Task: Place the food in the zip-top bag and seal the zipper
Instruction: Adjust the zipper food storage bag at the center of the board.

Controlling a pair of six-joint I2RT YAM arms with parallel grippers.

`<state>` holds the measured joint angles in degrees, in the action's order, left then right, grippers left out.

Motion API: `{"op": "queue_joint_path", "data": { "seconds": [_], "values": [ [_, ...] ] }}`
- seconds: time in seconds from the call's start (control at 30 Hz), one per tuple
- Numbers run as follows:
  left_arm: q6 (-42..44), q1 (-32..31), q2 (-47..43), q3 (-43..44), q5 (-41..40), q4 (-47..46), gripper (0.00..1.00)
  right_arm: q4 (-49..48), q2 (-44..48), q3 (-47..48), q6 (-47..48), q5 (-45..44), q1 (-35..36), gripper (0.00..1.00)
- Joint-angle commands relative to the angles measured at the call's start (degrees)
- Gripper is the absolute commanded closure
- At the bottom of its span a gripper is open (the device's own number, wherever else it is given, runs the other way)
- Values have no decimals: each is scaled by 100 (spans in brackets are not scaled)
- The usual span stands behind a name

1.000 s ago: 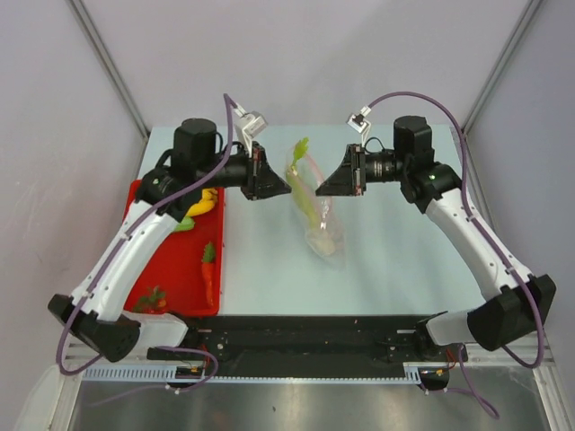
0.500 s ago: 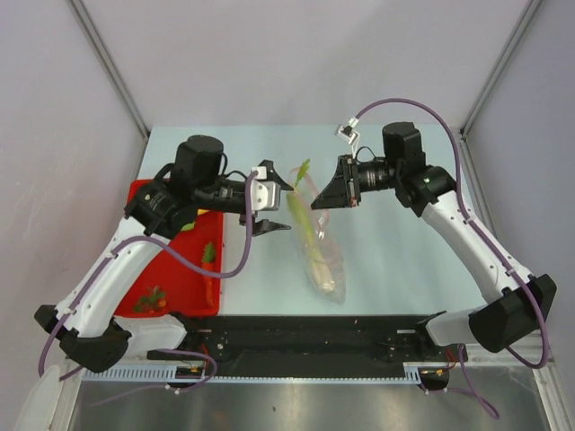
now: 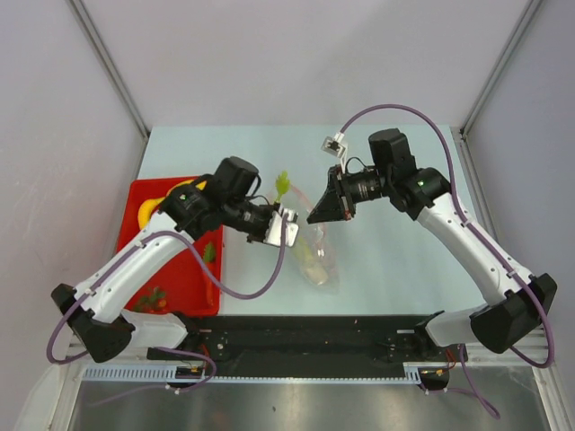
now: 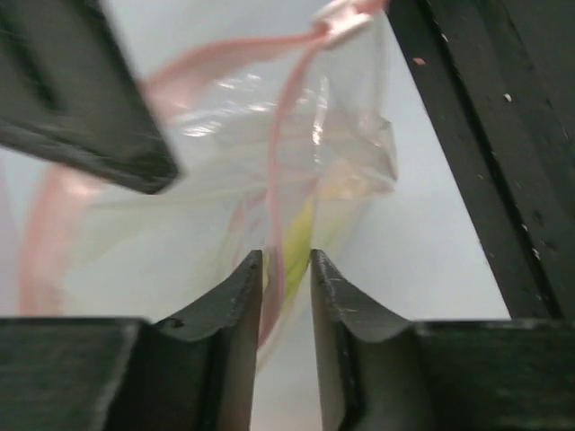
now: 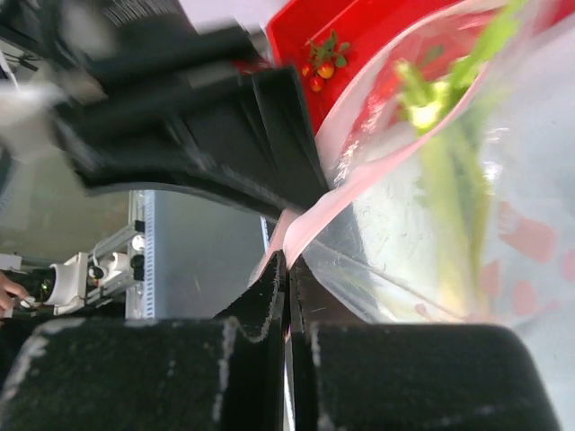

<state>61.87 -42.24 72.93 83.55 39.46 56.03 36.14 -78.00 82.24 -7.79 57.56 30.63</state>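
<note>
The clear zip-top bag [image 3: 316, 259] hangs from my right gripper [image 3: 314, 214], which is shut on its pinkish-red zipper [image 5: 359, 175]. A green-white leek [image 3: 284, 187] stands in the bag with its top poking out. My left gripper [image 3: 289, 232] is at the bag's left side, jaws narrowly apart. In the left wrist view [image 4: 286, 258] the pink zipper [image 4: 274, 153] and the leek [image 4: 301, 235] show between the tips. In the right wrist view [image 5: 287, 262] the leek [image 5: 449, 171] shows through the plastic. A banana [image 3: 147, 212], carrot [image 3: 211, 289] and tomatoes [image 3: 151, 299] lie in the tray.
The red tray [image 3: 175, 265] lies at the left of the table, partly under my left arm. It shows in the right wrist view [image 5: 377, 27] with tomatoes [image 5: 321, 67]. My right gripper's finger [image 4: 81, 99] is close above the left gripper. A black rail runs along the near edge.
My left gripper let go of the bag's mouth, swung down, and now sits at the bag's left side. My right gripper moved left and lower with the bag.
</note>
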Motion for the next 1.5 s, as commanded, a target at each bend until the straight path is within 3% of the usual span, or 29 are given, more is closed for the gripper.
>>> {"op": "queue_joint_path", "data": {
  "seconds": [0.0, 0.03, 0.07, 0.23, 0.33, 0.4, 0.47, 0.5, 0.57, 0.67, 0.83, 1.0, 1.17, 1.37, 1.47],
  "values": [
    [265, -214, -243, -305, -237, 426, 84, 165, 144, 284, 383, -105, 13, 100],
    [108, -223, -261, -208, -211, 444, 97, 209, 162, 319, 418, -113, 4, 100],
    [37, -215, -279, 132, -63, 531, 100, 331, 188, 345, 471, -131, -5, 100],
    [-999, -223, -437, 1172, 843, 357, 100, 938, 311, 723, 1024, -446, -66, 100],
    [-1483, -232, -700, 901, 932, -214, 100, 1027, 294, 680, 1131, -1007, -22, 100],
    [-1834, -258, -736, 296, 538, -504, 100, 825, 137, 566, 1105, -1612, 22, 100],
    [-1373, -520, -491, -161, -58, -42, 100, 649, -39, 478, 1060, -2045, 65, 100],
    [-692, -644, -368, -242, -740, 578, 100, 623, -275, 495, 1087, -2560, 83, 100],
    [-212, -855, -419, -348, -1010, 769, 100, 736, -487, 661, 1192, -2829, 75, 100],
    [-577, -856, -849, -121, -484, 244, 100, 956, -594, 872, 1298, -2523, 57, 100],
    [-1001, -856, -886, -356, -1518, -514, 100, 134, 133, 496, 1491, -2627, 118, 100],
    [-1713, -856, -929, -233, -984, -698, 100, -221, 460, 434, 1860, -2891, 496, 100],
    [-2027, -778, -964, -374, -1503, -900, 100, 86, 364, 416, 2010, -2838, 654, 100],
    [-3469, -119, -797, -76, -695, -1234, 100, 270, 162, 730, 1939, -2821, 628, 100],
    [-3602, -83, -1026, -435, -948, -1682, 100, 499, 39, 995, 2001, -2882, 558, 100]
  ]
}}
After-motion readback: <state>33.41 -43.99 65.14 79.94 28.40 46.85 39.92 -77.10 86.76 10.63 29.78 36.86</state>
